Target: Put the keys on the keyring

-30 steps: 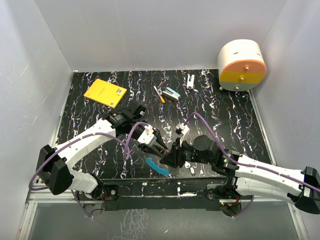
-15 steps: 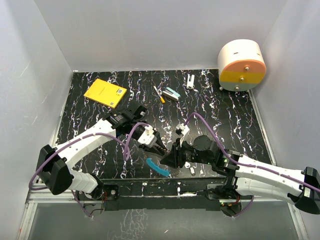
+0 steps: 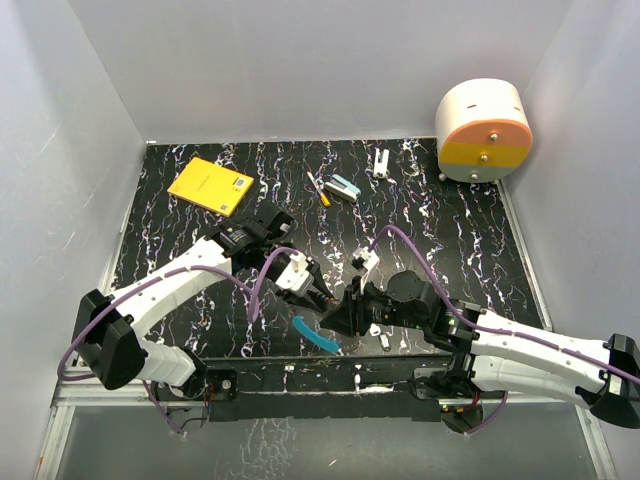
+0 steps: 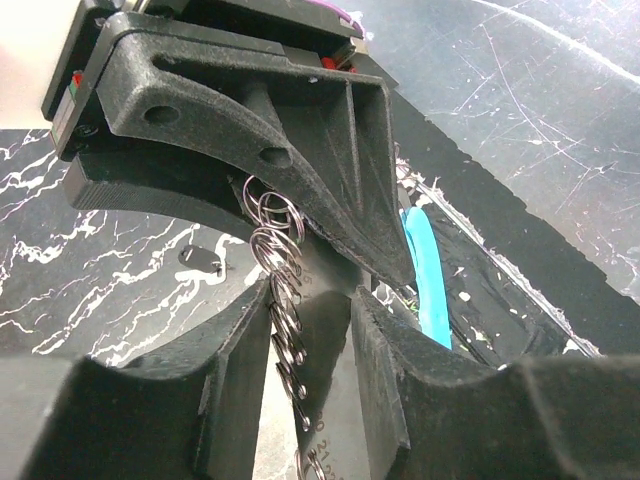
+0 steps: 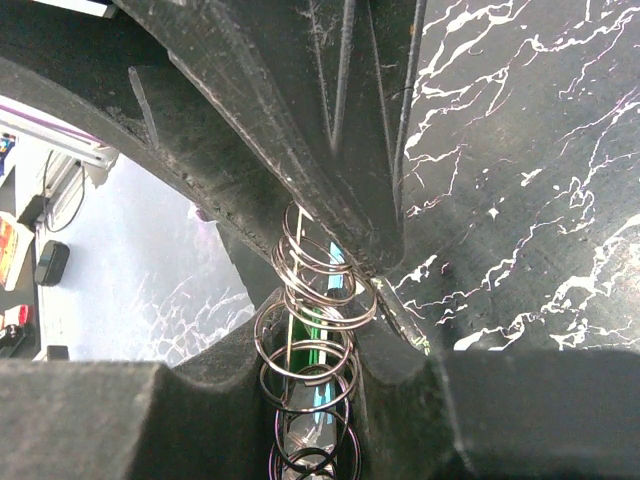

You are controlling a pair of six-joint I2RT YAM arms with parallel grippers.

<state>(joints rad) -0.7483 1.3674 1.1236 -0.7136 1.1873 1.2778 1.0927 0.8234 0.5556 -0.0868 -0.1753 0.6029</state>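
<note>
1. The 2 claws meet tip to tip high over the near middle of the black marbled table (image 3: 450, 230), the left claw (image 3: 318, 294) reaching in from the left and the right claw (image 3: 338, 314) from the right.
2. The right claw is closed to a narrow gap on a chain of small silver rings (image 4: 280, 300) — the rings trail out from between its fingertips.
3. The left claw stands partly open around the lower part of that chain. The rings lie against 1 finger (image 4: 240, 380), but I cannot tell whether they are pinched.
4. The keyring (image 3: 315, 335) shows as its blue arc just beside the claws, toward the near table edge.
5. Something green (image 5: 318, 330) sits behind the rings — too hidden to name.
6. A yellow notebook (image 3: 211, 185) lies well apart at the back left.
</note>
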